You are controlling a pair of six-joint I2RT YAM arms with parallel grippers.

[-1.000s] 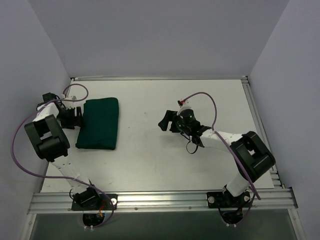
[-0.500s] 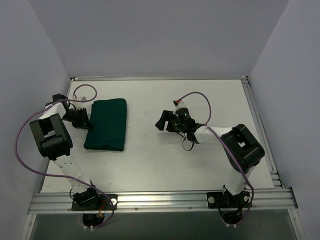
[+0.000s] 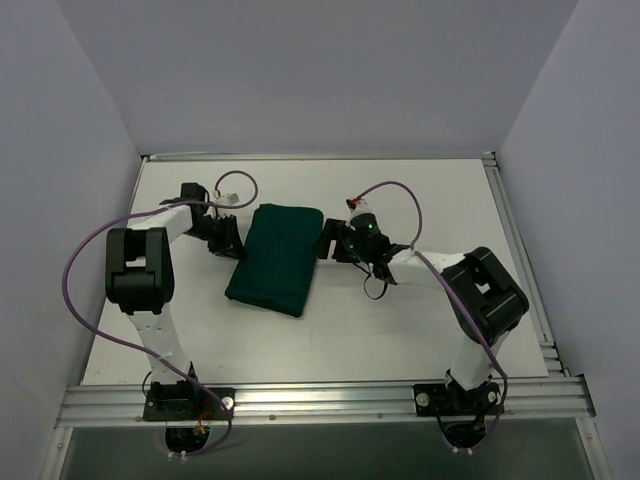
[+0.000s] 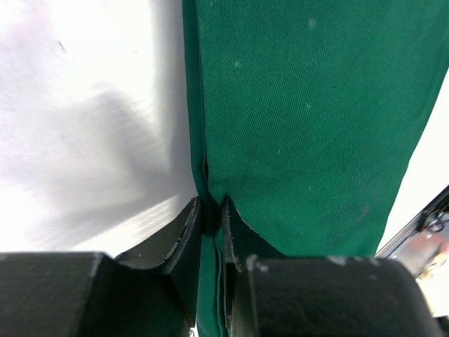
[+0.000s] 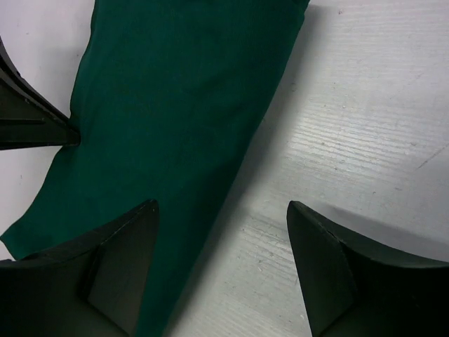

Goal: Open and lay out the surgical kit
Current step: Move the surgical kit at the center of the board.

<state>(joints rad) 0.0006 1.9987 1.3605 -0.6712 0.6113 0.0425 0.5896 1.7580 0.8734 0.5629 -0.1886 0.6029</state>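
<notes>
Lies further right than before, near the middle of the table [image 3: 400,330]: surgical kit [image 3: 273,258], folded dark green cloth. Pinched at its left edge by left gripper [image 4: 210,210] (clear only from the wrist); right edge straddled by wide-spread right gripper [image 5: 221,260].

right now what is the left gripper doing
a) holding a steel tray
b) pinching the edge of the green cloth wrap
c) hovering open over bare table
B: in the left wrist view the left gripper has its two fingers closed on the edge of the folded green cloth wrap.
</notes>
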